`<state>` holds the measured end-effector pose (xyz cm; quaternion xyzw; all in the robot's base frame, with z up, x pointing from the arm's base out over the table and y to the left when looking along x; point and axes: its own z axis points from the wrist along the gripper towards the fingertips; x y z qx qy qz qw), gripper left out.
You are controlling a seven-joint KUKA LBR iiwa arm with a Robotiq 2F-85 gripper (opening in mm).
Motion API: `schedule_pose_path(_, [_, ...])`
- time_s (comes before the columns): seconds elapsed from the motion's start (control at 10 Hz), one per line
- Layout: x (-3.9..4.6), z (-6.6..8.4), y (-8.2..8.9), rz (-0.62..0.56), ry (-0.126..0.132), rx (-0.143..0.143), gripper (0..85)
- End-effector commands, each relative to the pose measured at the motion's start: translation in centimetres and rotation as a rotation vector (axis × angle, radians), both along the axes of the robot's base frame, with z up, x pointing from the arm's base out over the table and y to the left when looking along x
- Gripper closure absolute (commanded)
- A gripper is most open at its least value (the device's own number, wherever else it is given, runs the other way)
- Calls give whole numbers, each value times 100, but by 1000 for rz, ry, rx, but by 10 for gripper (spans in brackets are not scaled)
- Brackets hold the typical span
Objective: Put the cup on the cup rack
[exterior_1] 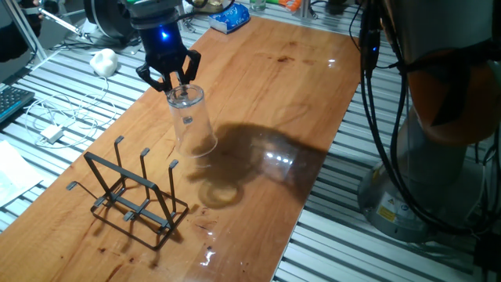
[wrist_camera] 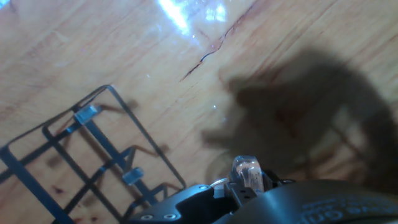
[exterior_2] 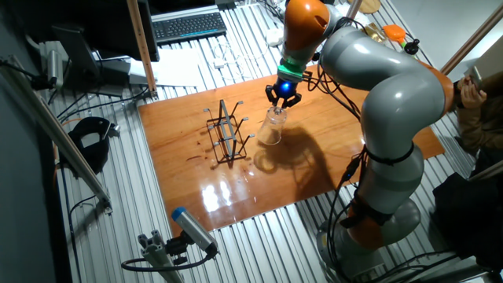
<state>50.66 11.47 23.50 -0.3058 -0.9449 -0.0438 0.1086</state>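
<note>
Gripper (exterior_1: pixel 177 83) clamps inverted cup (exterior_1: pixel 192 121) by its base; carry toward 7 o'clock, lower squarely over a cup rack (exterior_1: pixel 133 192) prong.

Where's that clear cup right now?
In one fixed view, the cup hangs upside down from the gripper, lifted above the wooden table, just up and right of the black rack.

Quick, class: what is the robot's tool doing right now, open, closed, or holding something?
Tool: closed on the base of the cup, holding it upside down and tilted, lifted above the table.
</note>
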Motion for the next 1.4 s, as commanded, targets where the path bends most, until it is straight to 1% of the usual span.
schedule_pose_path(0.0, [-3,-1,2,-10,0,4,850])
schedule_pose_path(0.1, [-8,-8,6,-21,-3,5,850])
schedule_pose_path(0.4, [-33,-24,25,-36,0,8,850])
schedule_pose_path(0.5, [-22,-20,13,-17,4,-6,850])
schedule_pose_path(0.6, [-8,-15,-3,-3,13,-23,850])
schedule_pose_path(0.7, [-8,-15,-3,23,11,-55,850])
schedule_pose_path(0.8, [-8,-15,-3,94,8,-114,850])
schedule_pose_path(0.9, [-8,-15,-3,140,4,-97,850])
schedule_pose_path(1.0, [-8,-15,-3,163,12,-23,850])
schedule_pose_path(1.1, [-8,-15,-3,171,31,40,850])
schedule_pose_path(1.2, [-8,-15,-3,160,34,42,850])
schedule_pose_path(1.3, [-8,-15,-3,141,34,33,850])
